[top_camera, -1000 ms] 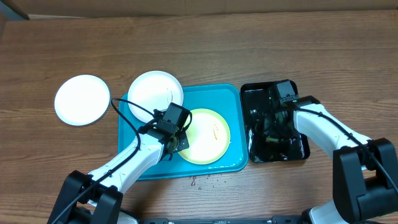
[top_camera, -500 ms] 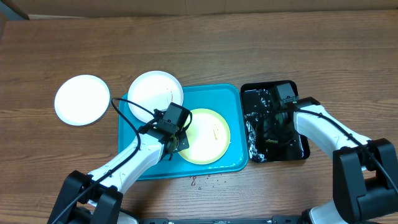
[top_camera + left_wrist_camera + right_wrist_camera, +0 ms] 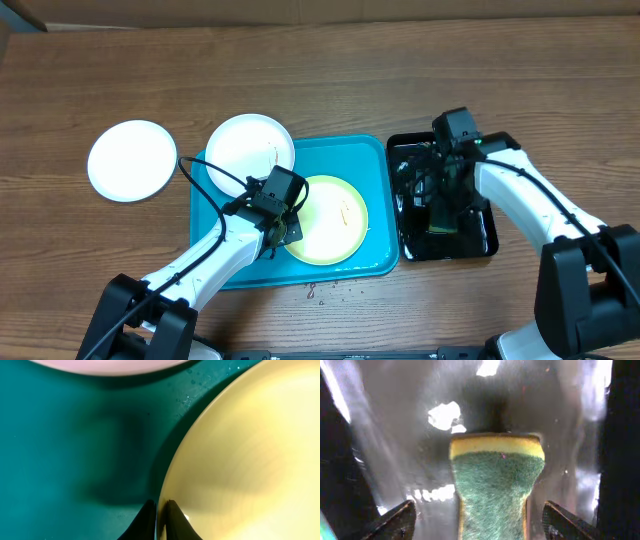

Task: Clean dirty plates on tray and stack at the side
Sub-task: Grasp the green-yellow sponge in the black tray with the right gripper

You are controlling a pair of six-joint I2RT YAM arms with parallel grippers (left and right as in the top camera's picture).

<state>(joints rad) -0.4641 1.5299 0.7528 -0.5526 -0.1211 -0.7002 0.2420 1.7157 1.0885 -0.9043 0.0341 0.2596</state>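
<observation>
The turquoise tray (image 3: 215,245) lies at mid-table. A pale yellow plate (image 3: 330,218) with a small smear lies flat on it. My left gripper (image 3: 283,218) is shut on that plate's left rim; in the left wrist view the fingertips (image 3: 147,521) pinch the yellow plate's edge (image 3: 240,450) over the tray (image 3: 75,460). A white plate (image 3: 250,148) with a reddish smear overlaps the tray's far-left corner. Another white plate (image 3: 132,160) lies on the table at the left. My right gripper (image 3: 445,195) is open over a green and yellow sponge (image 3: 495,485), with a gap on each side.
The sponge (image 3: 443,218) lies in a wet, glossy black tray (image 3: 482,242) to the right of the turquoise tray; the black tray fills the right wrist view (image 3: 395,435). Small crumbs (image 3: 325,290) lie on the table in front of the turquoise tray.
My right arm has shifted toward the far side over the black tray, and the sponge now shows below the gripper. The left arm and the plates have not moved.
</observation>
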